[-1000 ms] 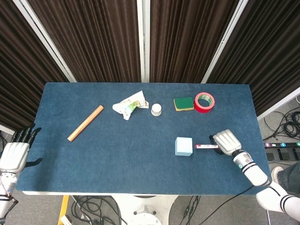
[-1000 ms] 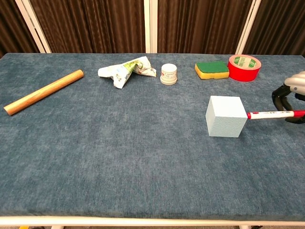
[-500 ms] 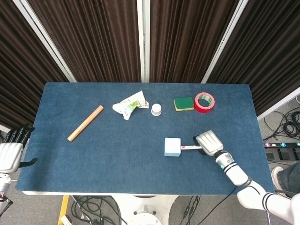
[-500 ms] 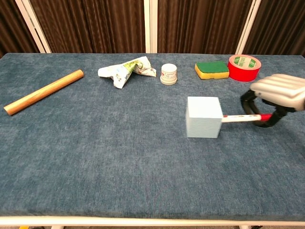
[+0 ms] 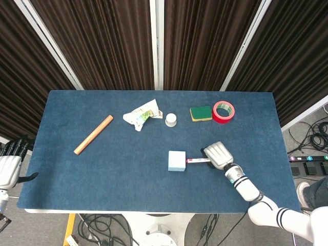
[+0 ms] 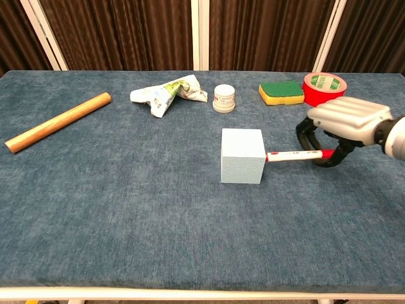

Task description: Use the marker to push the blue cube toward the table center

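Observation:
The pale blue cube [image 5: 177, 160] [image 6: 242, 155] sits on the blue table [image 5: 123, 169], just right of its middle. My right hand [image 5: 217, 155] [image 6: 342, 123] grips a red and white marker [image 5: 197, 160] [image 6: 294, 154] that lies level, its red tip touching the cube's right face. My left hand [image 5: 9, 166] hangs off the table's left edge, fingers apart and holding nothing; the chest view does not show it.
A wooden rod [image 5: 93, 134] [image 6: 57, 121] lies at the left. Along the back are a crumpled wrapper [image 5: 141, 115] [image 6: 168, 93], a small white jar [image 5: 170, 120] [image 6: 224, 98], a green and yellow sponge [image 5: 201, 113] [image 6: 281, 92] and a red tape roll [image 5: 223, 111] [image 6: 324, 89].
My right hand has moved left with the marker, sliding the cube leftward toward the table's middle. My left hand has drawn slightly further off the left edge.

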